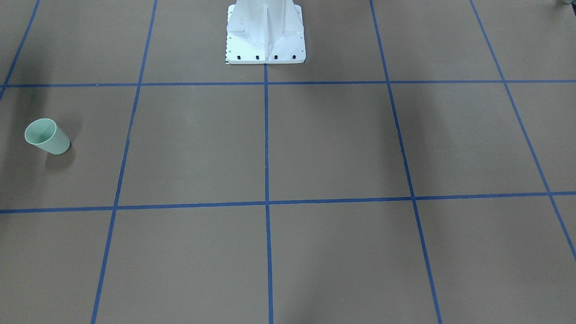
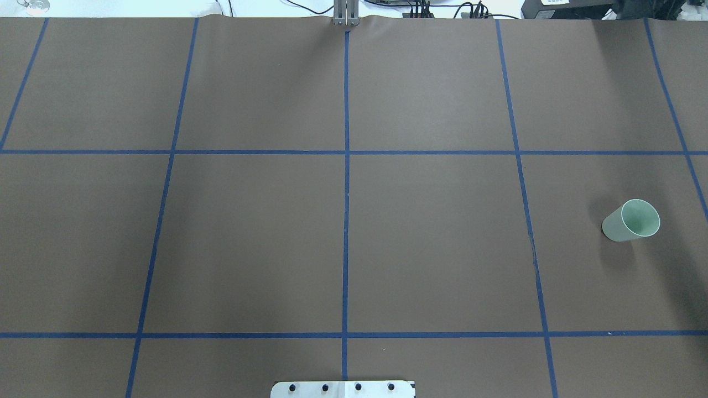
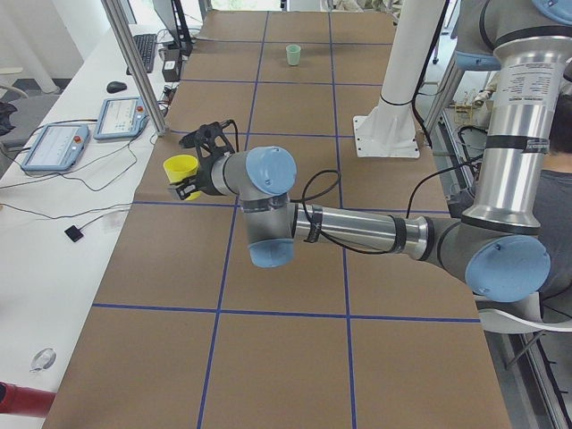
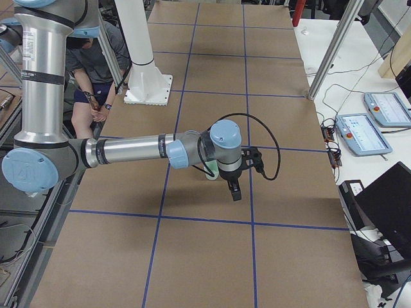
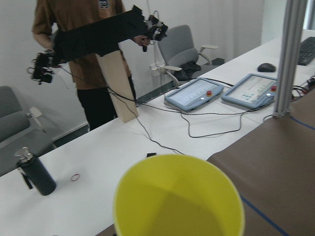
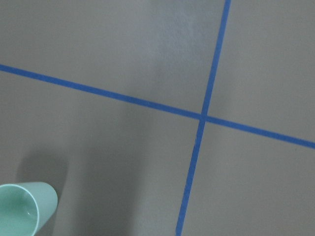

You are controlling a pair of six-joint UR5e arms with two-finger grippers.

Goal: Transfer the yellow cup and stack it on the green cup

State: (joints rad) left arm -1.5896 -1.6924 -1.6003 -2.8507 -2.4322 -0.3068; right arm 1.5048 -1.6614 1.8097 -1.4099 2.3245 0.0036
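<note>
Exterior front-facing view, findings?
— The green cup [image 1: 47, 136] stands upright on the brown table [image 1: 333, 148], far to the view's left, inside one square of the blue tape lines [image 1: 266, 135]. The white robot base [image 1: 265, 33] is at the top. No gripper is in this view.

Overhead exterior?
— Same cup, upright, at the right side of the table, mouth open upward. No arm shows.

Exterior left?
— The near arm reaches across the table. The left gripper [image 3: 189, 179] has the yellow cup [image 3: 179, 165] at its tip, over the table's edge beside the white bench [image 3: 63, 223]. From this angle I can tell that the fingers grip it. The green cup is far off at the other end.

Exterior right?
— The right gripper [image 4: 234, 189] points down at the table, with the green cup just beside the wrist and partly hidden behind it. I cannot tell whether it is spread or pressed together. A person [image 4: 96, 70] sits by the base.

Left wrist-mounted?
— The yellow cup's open mouth fills the lower frame. Beyond it are the bench, two touch-screen pendants [image 5: 194, 93], a black bottle [image 5: 34, 172] and a standing person. No fingers show.

Right wrist-mounted?
— The green cup is in the lower left corner, with a tape crossing to its right. No fingers show.
</note>
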